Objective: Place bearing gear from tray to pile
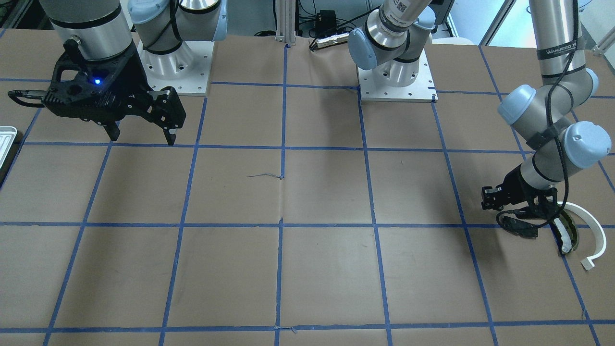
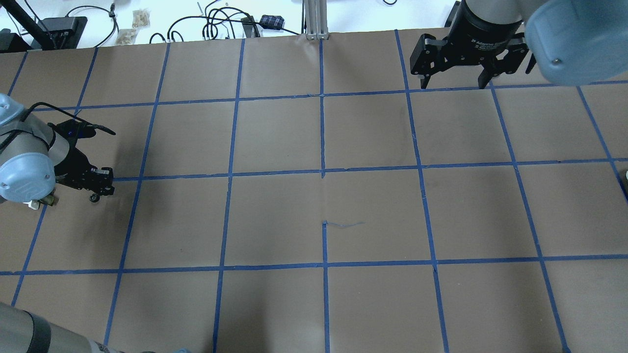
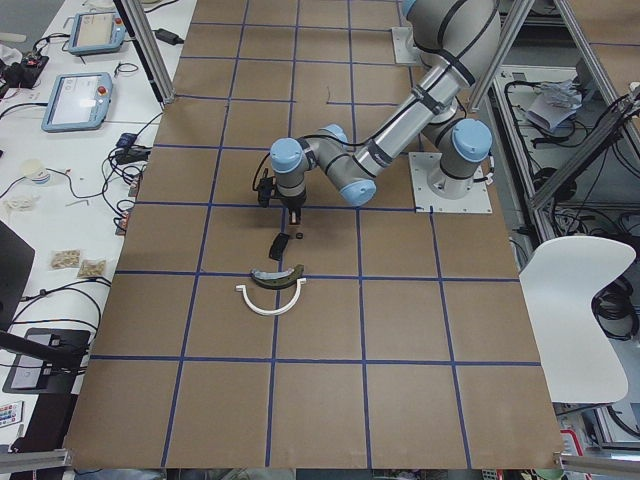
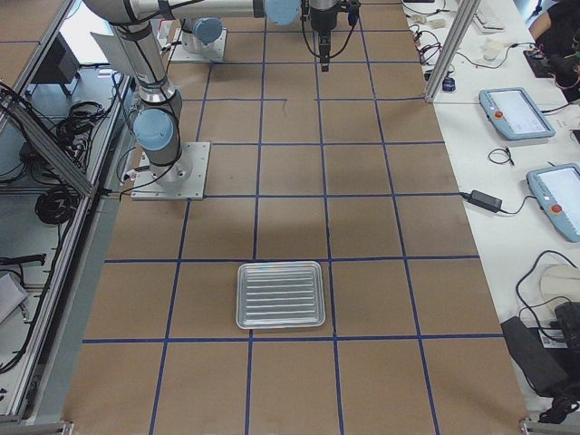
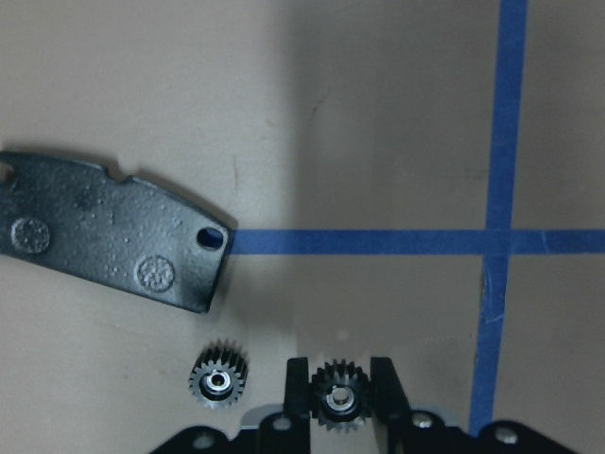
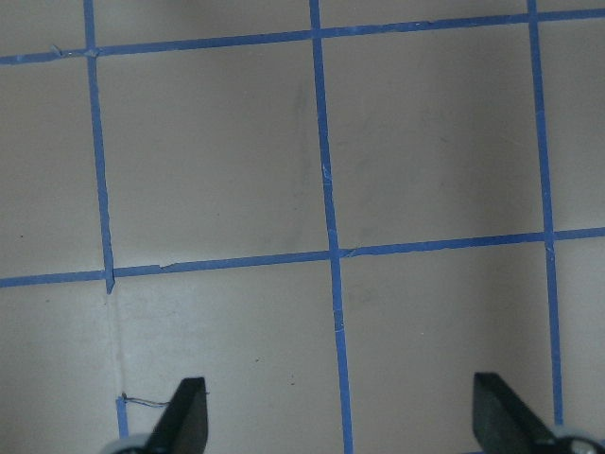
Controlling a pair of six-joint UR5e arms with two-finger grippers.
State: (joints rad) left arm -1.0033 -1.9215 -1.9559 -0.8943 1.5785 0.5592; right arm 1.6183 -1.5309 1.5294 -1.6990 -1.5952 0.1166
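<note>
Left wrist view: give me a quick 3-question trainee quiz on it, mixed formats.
1. True or false: the loose gear rests on top of the black plate.
2. Multiple choice: what sits between the jaws of the left gripper? A) the black plate B) a bearing gear C) nothing
3. Short answer: how many gears show in this view?

Key: 1 false, it lies on the paper just clear of the plate's corner; 2 B; 3 two.
</note>
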